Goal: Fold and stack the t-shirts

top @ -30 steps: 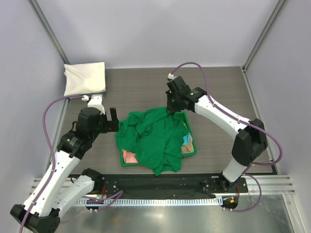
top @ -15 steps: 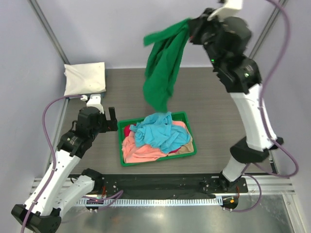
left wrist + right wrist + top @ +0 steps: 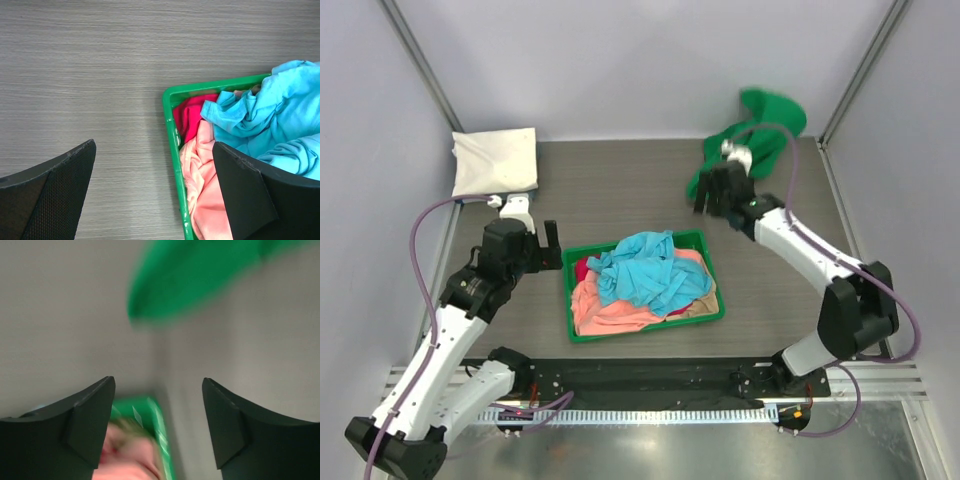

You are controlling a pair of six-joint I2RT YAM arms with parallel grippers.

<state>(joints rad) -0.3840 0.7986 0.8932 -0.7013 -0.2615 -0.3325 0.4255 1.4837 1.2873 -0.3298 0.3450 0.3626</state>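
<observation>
The green shirt (image 3: 760, 125) is loose at the far right corner, probably dropped there for folding room. The right gripper (image 3: 712, 195) just near it gapes empty. The left gripper (image 3: 550, 243) hovers wide open and empty, left of the bin (image 3: 169, 107) holding the other shirts (image 3: 645, 270).

Grey wood-grain table (image 3: 620, 185) (matte, evenly lit) sits enclosed by pale lilac walls (image 3: 640, 60).

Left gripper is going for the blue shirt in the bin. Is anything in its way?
Nothing covers the light blue shirt; it tops the pile. Sideways from the open left gripper, the bin rim, the red shirt and the salmon-pink shirt lie between. A reach from above looks clear.
</observation>
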